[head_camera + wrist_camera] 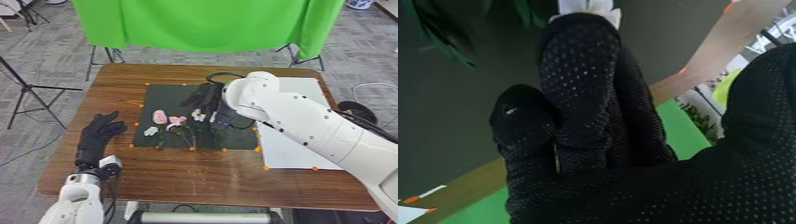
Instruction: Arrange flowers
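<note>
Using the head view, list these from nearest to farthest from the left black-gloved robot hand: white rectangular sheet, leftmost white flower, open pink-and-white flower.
1. Leftmost white flower, right of the hand
2. Open pink-and-white flower, farther right
3. White rectangular sheet, table's right side

Left arm (80, 195): entered low at the left edge of the head view, pointed forward. Left hand (91, 137): open, fingers extended and slightly spread. Right arm (311, 122): crossed inward from the right edge, reaching farther forward than the left. Right hand (206, 95): beside the arm's rounded white end. Right wrist view: fingers (580, 75) near straight, close together; thumb (758, 110) set apart from them.
</note>
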You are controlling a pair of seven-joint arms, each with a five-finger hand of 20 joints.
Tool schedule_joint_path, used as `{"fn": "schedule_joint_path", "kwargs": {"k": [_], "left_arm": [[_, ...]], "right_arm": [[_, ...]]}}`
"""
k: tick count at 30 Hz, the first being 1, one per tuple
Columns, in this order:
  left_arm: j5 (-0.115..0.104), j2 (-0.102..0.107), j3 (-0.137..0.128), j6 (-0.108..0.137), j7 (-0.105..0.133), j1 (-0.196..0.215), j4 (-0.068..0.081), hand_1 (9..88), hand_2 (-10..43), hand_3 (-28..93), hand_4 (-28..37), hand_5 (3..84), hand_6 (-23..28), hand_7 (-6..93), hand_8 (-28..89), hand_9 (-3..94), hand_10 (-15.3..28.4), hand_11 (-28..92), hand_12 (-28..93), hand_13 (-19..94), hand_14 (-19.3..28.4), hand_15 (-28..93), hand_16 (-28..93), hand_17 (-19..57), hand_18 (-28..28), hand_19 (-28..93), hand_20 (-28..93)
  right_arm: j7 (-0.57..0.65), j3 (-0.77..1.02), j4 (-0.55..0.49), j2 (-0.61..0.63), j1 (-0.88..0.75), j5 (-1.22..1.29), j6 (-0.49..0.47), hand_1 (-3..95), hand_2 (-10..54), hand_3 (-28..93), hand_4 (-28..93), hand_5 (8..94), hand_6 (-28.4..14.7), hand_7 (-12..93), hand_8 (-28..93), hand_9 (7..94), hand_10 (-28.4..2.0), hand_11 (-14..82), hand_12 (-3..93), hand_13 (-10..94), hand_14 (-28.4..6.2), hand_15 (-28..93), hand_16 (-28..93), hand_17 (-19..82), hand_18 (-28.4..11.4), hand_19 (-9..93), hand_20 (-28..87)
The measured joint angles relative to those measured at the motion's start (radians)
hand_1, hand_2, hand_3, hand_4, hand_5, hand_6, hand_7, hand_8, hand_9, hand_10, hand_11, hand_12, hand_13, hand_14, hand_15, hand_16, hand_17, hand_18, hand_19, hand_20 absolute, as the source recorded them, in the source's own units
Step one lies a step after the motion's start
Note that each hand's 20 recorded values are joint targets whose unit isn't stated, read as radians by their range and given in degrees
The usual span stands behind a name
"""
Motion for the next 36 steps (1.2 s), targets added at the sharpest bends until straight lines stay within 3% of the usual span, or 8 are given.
{"fn": "schedule_joint_path", "kwargs": {"k": [7, 12, 14, 17, 19, 26, 30, 36], "left_arm": [[0.000, 0.000, -0.003, 0.001, 0.002, 0.003, -0.002, 18.8, 12.3, 65, -28.3, 52.3, 3.3, 13.2, -8, 55.0, 15.5, 21, 8, 46, 18.5, 28, -6, 9.1, 11.1, 11, 15], [0.000, -0.001, -0.005, 0.001, 0.003, 0.012, -0.004, 18.6, 12.3, 65, -28.3, 52.2, 3.3, 13.2, -8, 55.1, 15.5, 21, 9, 46, 18.4, 29, -6, 9.1, 11.1, 11, 15], [0.000, -0.001, -0.003, 0.001, 0.003, 0.011, -0.004, 18.7, 12.3, 65, -28.3, 52.2, 3.2, 13.2, -8, 55.0, 15.5, 21, 9, 46, 18.5, 29, -6, 9.0, 11.2, 11, 15], [0.000, -0.002, -0.002, 0.001, 0.002, 0.011, -0.004, 18.9, 11.6, 66, -28.3, 52.1, 3.2, 13.3, -8, 55.0, 15.5, 21, 9, 46, 18.6, 29, -6, 8.6, 11.7, 11, 15], [0.000, -0.003, -0.006, 0.001, 0.002, 0.013, -0.005, 20.3, 10.6, 68, -28.3, 52.1, 3.1, 13.3, -8, 55.0, 15.4, 21, 9, 46, 18.7, 30, -6, 8.5, 11.8, 11, 15], [0.002, -0.014, -0.035, 0.008, 0.002, 0.052, -0.026, 22.3, 9.4, 69, -28.3, 52.2, 3.2, 13.5, -8, 55.0, 15.2, 21, 9, 46, 18.7, 30, -6, 8.1, 12.2, 12, 15], [0.006, -0.018, -0.030, 0.009, 0.004, 0.057, -0.027, 22.9, 9.3, 68, -28.3, 52.2, 3.2, 13.5, -8, 55.0, 15.1, 21, 9, 46, 18.7, 30, -6, 8.0, 12.4, 12, 15], [0.014, -0.018, -0.022, 0.009, 0.005, 0.048, -0.026, 23.2, 9.0, 69, -28.3, 52.2, 3.1, 13.8, -8, 55.0, 15.1, 21, 9, 46, 18.7, 30, -6, 8.2, 12.4, 13, 15]], "right_arm": [[-0.011, 0.046, -0.049, 0.030, 0.003, 0.043, -0.055, 17.6, 3.7, 57, -15, 52.2, -2.4, 8, -8, 70.5, -17.8, 9.4, 12.7, 92, -6.8, 48, 27, 63, -14.8, 93, 38], [-0.053, 0.186, -0.178, 0.100, -0.030, 0.061, -0.024, 20.8, -2.5, 61, -13, 55.9, -2.4, 9, -8, 67.1, -17.7, 8.6, 13.0, 91, -6.4, 49, 28, 62, -14.7, 93, 40], [-0.080, 0.260, -0.251, 0.143, -0.061, 0.039, 0.028, 21.4, -4.8, 62, -13, 54.2, -3.4, 8, -7, 61.2, -18.7, 7.7, 12.6, 87, -6.8, 50, 28, 59, -15.2, 93, 42], [-0.096, 0.352, -0.356, 0.226, -0.114, -0.087, 0.136, 22.2, -9.3, 65, -13, 43.7, -5.4, 5, -5, 41.0, -21.6, 3.9, 12.1, 73, -12.4, 54, 24, 48, -19.3, 89, 41], [-0.092, 0.401, -0.391, 0.287, -0.152, -0.224, 0.160, 21.6, -9.5, 65, -14, 39.2, -6.3, 4, -5, 36.0, -22.1, 2.8, 12.2, 69, -14.4, 56, 24, 44, -21.3, 87, 42], [-0.040, 0.466, -0.251, 0.439, -0.242, -0.432, 0.014, 19.8, -9.5, 62, -20, 34.6, -6.6, 3, -4, 35.8, -22.2, 2.8, 12.6, 69, -15.0, 60, 22, 44, -21.9, 86, 43], [0.004, 0.384, -0.156, 0.457, -0.245, -0.521, -0.014, 20.3, -9.5, 62, -19, 35.4, -5.9, 4, -4, 34.8, -21.5, 2.6, 12.7, 68, -15.3, 60, 22, 44, -22.1, 86, 43], [0.024, 0.328, -0.135, 0.452, -0.271, -0.627, -0.017, 21.5, -9.5, 63, -18, 35.8, -5.3, 5, -4, 35.3, -21.1, 2.8, 13.0, 68, -15.0, 61, 22, 44, -22.2, 86, 43]]}}
